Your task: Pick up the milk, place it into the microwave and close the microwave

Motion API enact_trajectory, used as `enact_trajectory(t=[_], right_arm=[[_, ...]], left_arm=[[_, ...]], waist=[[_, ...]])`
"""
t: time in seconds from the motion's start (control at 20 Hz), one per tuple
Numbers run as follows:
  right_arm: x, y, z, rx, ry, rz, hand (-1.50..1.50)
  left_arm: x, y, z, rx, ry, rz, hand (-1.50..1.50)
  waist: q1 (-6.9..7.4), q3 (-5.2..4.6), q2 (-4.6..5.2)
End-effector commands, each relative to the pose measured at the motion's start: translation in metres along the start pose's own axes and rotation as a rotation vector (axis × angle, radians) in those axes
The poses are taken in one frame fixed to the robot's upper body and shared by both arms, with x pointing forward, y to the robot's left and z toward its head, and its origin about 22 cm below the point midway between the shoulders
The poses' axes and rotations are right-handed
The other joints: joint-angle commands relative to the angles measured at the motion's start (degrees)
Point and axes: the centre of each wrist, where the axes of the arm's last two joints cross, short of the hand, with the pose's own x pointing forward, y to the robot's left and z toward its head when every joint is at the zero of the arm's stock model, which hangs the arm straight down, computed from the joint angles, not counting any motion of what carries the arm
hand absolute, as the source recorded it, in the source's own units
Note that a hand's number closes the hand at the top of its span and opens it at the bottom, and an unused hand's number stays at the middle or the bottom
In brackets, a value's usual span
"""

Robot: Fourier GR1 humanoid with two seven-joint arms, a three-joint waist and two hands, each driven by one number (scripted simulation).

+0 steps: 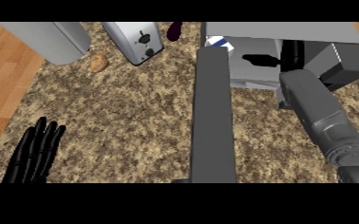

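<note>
Down by the tabletop's near left corner there's the left hand (35, 153), all glossy black, long slender fingers with faint pale highlights along their edges. Over on the right, the right forearm (317, 111) shows as a smooth, rounded mid-grey shell, blunt at its far end, with a ribbed, ringed collar and a darker grey section nearer the lower edge.

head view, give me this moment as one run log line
microwave door: open | milk: inside microwave | right robot hand: in cavity | left robot hand: resting open
</note>
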Motion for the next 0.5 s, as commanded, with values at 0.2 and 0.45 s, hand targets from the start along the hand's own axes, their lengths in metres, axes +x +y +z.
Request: enact_trajectory(t=[0.2,0.45], right_arm=[[-0.015,-0.015,0.002,0.075,0.012,-0.151,-1.5],[-0.037,-0.022,0.021,0.096,0.027,-0.26,-1.5]], left_arm=[[0.006,-0.015,0.014,0.004,0.009,0.001,-1.5],[0.004,-0.009,0.016,-0.005,0.016,0.018,-1.5]], waist=[[-0.92,-0.04,-0.62],[-1.26,-0.06,-0.64]])
